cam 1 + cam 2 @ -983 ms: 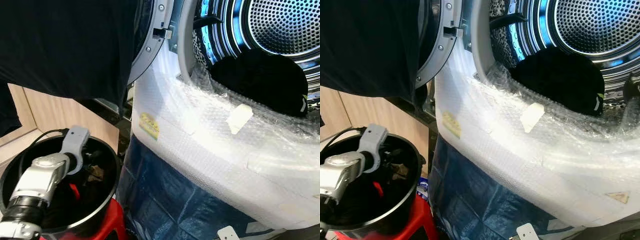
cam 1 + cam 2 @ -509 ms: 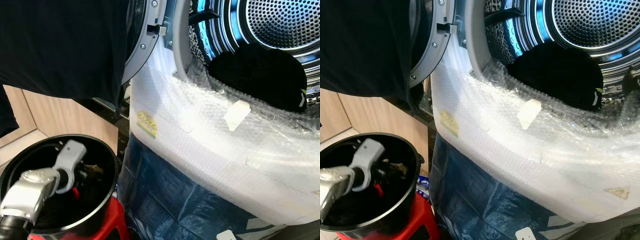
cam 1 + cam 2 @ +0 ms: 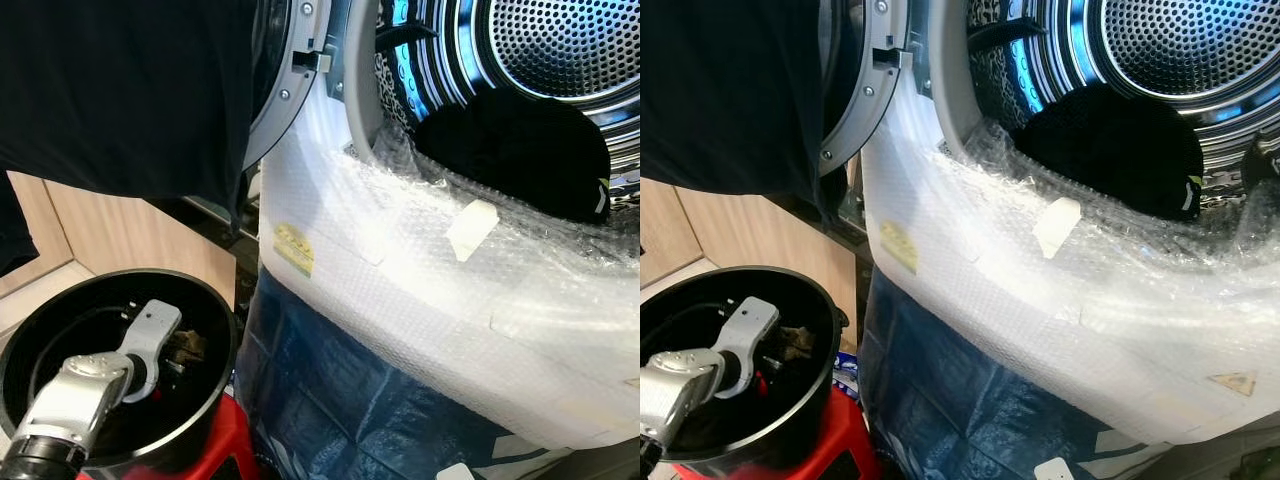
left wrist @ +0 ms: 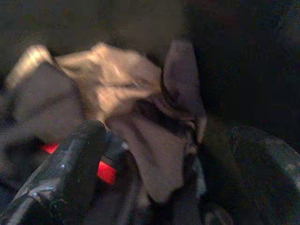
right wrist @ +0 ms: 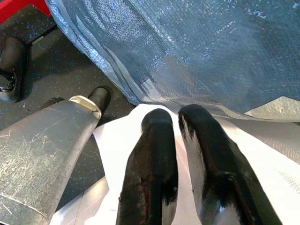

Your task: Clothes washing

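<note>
crumpled tan garment (image 4: pixel 136 112), axis unclear

Washing machine drum (image 3: pixel 560 50): perforated steel, lit blue, door opening wrapped in bubble film. A dark garment (image 3: pixel 515 150) is seen heaped at the drum's front lip, a small pale-green tag at its edge. Black round basket (image 3: pixel 215 325) is set beside the machine, low down; crumpled tan cloth (image 4: pixel 126 98) and dark clothes are held inside.

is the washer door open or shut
Open. The washing machine door is swung out to the left, leaving the drum exposed, with a dark garment lying inside it.
</note>
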`<state>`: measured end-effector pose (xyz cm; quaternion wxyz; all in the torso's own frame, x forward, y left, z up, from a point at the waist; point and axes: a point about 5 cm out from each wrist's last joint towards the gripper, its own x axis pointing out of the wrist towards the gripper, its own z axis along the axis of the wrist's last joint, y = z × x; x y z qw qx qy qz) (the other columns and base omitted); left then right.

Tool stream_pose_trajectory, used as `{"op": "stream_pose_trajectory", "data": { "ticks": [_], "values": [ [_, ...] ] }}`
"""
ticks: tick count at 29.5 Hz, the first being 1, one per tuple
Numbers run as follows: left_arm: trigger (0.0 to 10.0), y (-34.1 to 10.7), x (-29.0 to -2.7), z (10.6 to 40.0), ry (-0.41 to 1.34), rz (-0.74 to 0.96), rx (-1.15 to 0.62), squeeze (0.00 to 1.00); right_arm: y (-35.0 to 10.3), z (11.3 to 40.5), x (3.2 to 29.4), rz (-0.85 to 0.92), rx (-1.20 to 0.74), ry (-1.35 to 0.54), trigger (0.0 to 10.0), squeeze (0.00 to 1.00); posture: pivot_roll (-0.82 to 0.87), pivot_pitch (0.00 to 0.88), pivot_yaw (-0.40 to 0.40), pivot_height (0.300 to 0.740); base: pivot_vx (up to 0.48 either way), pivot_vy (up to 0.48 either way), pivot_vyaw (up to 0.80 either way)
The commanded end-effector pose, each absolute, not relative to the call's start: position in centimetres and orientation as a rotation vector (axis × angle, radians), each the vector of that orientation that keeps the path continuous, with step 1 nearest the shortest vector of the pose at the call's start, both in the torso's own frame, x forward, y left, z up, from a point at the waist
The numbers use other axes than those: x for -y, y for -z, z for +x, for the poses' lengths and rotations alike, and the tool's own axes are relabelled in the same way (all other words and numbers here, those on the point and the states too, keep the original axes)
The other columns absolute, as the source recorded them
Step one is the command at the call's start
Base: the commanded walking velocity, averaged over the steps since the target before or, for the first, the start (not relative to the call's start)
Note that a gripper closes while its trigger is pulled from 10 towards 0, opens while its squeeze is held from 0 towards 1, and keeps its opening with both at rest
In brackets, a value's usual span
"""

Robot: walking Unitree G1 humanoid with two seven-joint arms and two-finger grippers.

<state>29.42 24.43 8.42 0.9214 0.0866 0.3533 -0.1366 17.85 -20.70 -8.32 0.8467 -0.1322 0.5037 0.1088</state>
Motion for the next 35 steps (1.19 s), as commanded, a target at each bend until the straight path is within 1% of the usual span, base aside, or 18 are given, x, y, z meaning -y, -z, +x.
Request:
{"op": "stream_pose_trajectory", "data": {
  "ticks": [1,4,6,8,11,14,17,20,25,31,33,35],
  "values": [
    [10.0,-7.9,-24.6,29.2,0.263,0.125,-0.733,0.00,8.2,17.7,21.5,-0.295,-1.070,-0.220,10.0,0.00,0.11,0.044,-0.187,0.740,0.000,0.000,0.00],
    [10.0,-7.5,-24.6,29.1,0.257,0.073,-0.741,0.00,8.2,17.7,21.4,-0.303,-1.070,-0.230,10.0,0.00,0.11,0.040,-0.181,0.740,0.000,0.000,0.00],
    [10.0,-6.5,-24.8,28.5,0.232,0.045,-0.782,0.00,8.2,17.8,21.3,-0.308,-1.068,-0.234,10.0,0.00,0.11,0.038,-0.176,0.740,0.000,0.000,0.00],
    [10.0,-5.4,-25.3,27.6,0.181,0.056,-0.831,0.00,8.2,17.9,21.4,-0.319,-1.065,-0.237,10.0,0.00,0.09,0.025,-0.159,0.740,0.000,0.000,0.00],
    [10.0,-4.8,-25.6,26.8,0.152,0.068,-0.865,0.00,8.2,17.8,21.6,-0.315,-1.067,-0.227,10.0,0.00,0.10,0.024,-0.163,0.740,0.000,0.000,0.00],
    [10.0,-4.7,-25.9,26.7,0.126,0.097,-0.881,0.00,8.0,18.0,21.8,-0.284,-1.061,-0.211,10.0,0.00,0.11,0.037,-0.177,0.740,0.000,0.000,0.00],
    [10.0,-3.6,-26.4,26.5,0.097,0.068,-0.901,0.00,7.8,18.5,21.9,-0.290,-1.050,-0.206,10.0,0.00,0.11,0.028,-0.185,0.740,0.000,0.000,0.00],
    [10.0,-2.7,-25.7,26.5,0.121,0.030,-0.916,0.00,7.6,18.9,21.9,-0.298,-1.043,-0.209,10.0,0.00,0.11,0.029,-0.186,0.740,0.000,0.000,0.00],
    [10.0,-2.2,-24.2,27.5,0.167,-0.026,-0.900,0.00,7.4,19.2,21.8,-0.318,-1.035,-0.224,10.0,0.00,0.10,0.037,-0.193,0.740,0.000,0.000,0.00],
    [10.0,-2.3,-23.6,28.1,0.196,-0.036,-0.885,0.00,7.6,18.9,21.8,-0.318,-1.044,-0.231,10.0,0.00,0.09,0.038,-0.192,0.740,0.000,0.000,0.00],
    [10.0,-2.3,-22.8,28.6,0.264,-0.011,-0.886,0.00,7.8,18.3,21.9,-0.324,-1.058,-0.237,10.0,0.00,0.09,0.038,-0.192,0.740,0.000,0.000,0.00],
    [10.0,-2.3,-22.7,28.7,0.273,0.000,-0.889,0.00,7.9,18.2,21.9,-0.327,-1.061,-0.240,10.0,0.00,0.09,0.038,-0.192,0.740,0.000,0.000,0.00]
  ]
}}
